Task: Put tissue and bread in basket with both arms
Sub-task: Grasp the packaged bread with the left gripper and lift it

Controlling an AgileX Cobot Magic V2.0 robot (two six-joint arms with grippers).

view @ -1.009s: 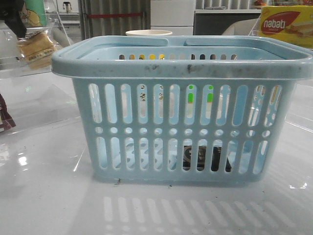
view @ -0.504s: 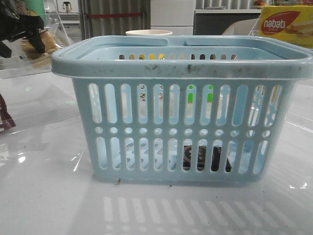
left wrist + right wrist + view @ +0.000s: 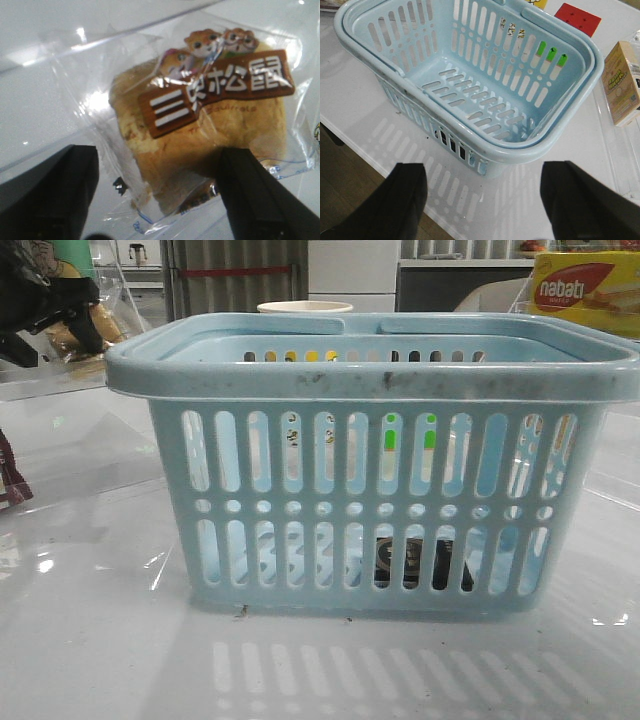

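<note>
The light-blue basket (image 3: 370, 380) stands mid-table and also shows in the right wrist view (image 3: 470, 75). The black tissue (image 3: 420, 565) pack shows through the lower slots of its front wall, lying inside against that wall. The bread (image 3: 200, 130), in a clear wrapper with a brown printed label, lies at the far left (image 3: 108, 326). My left gripper (image 3: 157, 155) is open, one finger beside the bread and the other over it, and in the front view (image 3: 60, 330) it hides most of it. My right gripper (image 3: 482, 170) is open and empty, high above the table near a basket corner.
A yellow-and-red nabati box (image 3: 585, 290) stands at the back right and a white cup (image 3: 305, 307) behind the basket. The right wrist view shows a small carton (image 3: 620, 90), a red square (image 3: 577, 17) and the table's edge (image 3: 370, 150). The bread rests on clear plastic sheeting (image 3: 60, 75).
My left gripper has come down over the bread at the far left and now covers most of it in the front view. The basket and the tissue have not moved.
</note>
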